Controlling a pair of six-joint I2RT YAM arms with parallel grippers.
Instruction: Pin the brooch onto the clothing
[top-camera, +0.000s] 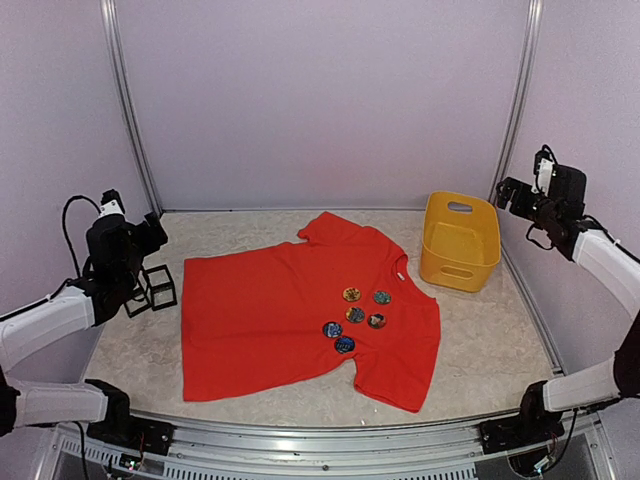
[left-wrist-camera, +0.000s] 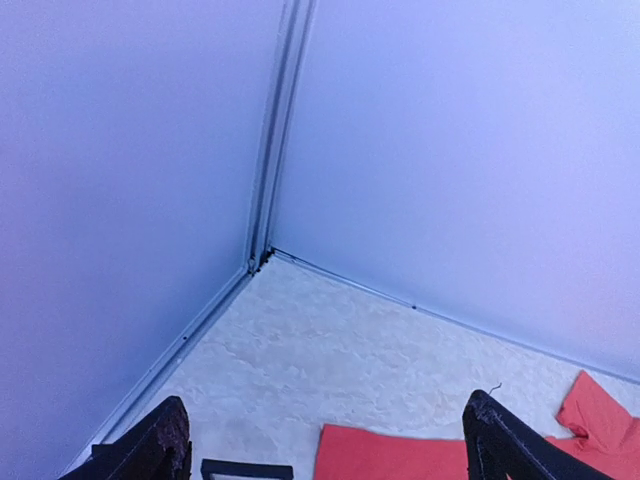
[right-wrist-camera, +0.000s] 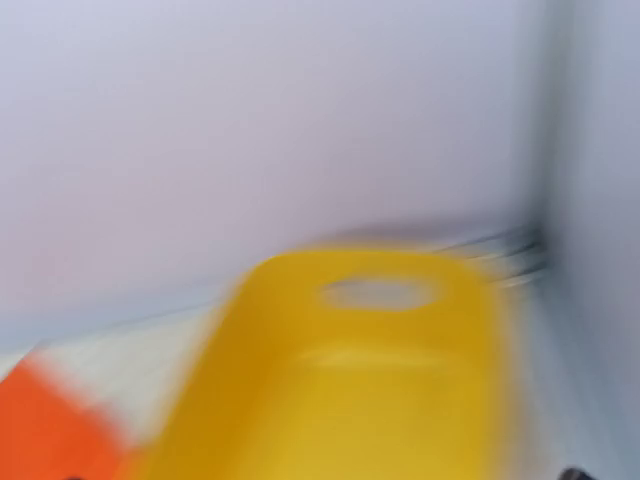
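Six small round brooches (top-camera: 356, 314) with dark, patterned faces lie in a loose cluster on the chest of a plain bright red short-sleeved T-shirt (top-camera: 270, 320). The T-shirt is spread flat across the middle of a pale marbled table (top-camera: 480, 340), with its collar toward the far right. Whether each brooch is pinned through the cloth or only resting on it is too small to tell.

A yellow plastic basket (top-camera: 455, 265) with a cut-out handle stands at the far right, just beyond the shirt's collar and apart from it. Two small black open cube frames (top-camera: 150, 288) sit at the left, just beside the shirt's hem.

The left gripper (top-camera: 155, 232) hangs above the table's left edge, over the cube frames and clear of the cloth. In the left wrist view its fingers (left-wrist-camera: 165, 445) stand wide apart with nothing between them, and only their tips show at the bottom edge.

The right gripper (top-camera: 510, 193) is raised at the far right, near the basket. The right wrist view is heavily smeared, showing only the basket as a yellow blur and a red corner of the shirt. Those jaws stand fully open.
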